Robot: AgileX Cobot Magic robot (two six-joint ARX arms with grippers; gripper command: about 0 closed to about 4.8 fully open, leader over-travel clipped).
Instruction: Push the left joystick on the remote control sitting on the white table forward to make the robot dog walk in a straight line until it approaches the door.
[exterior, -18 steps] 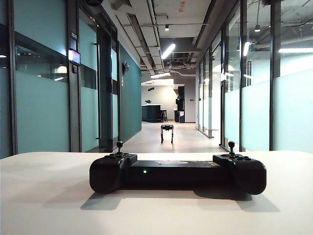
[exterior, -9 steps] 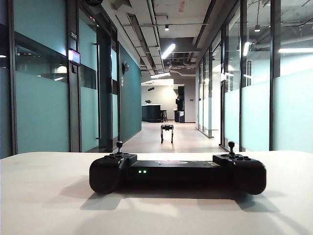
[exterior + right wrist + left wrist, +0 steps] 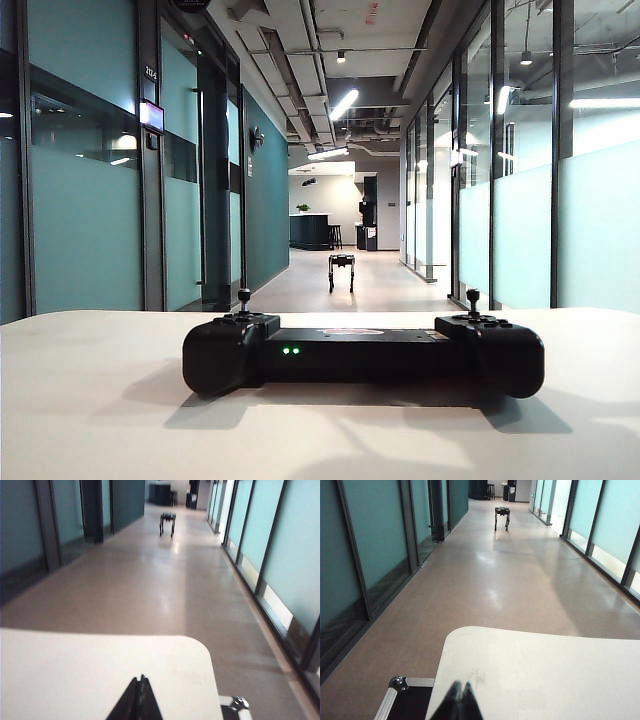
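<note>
Robot dog (image 3: 342, 271): too small for detail. Left hand (image 3: 459, 700) and right hand (image 3: 139, 696): cut off by frame edges, only pressed-together fingertips showed.

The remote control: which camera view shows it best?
The exterior view. There the remote control lies whole on the table, both sticks and green lights visible. The left and right wrist views show only bare tabletop, corridor floor and the distant robot dog, no remote.

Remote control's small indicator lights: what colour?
Green, two lights on the wide black handheld remote control; clearest in the exterior view.
</note>
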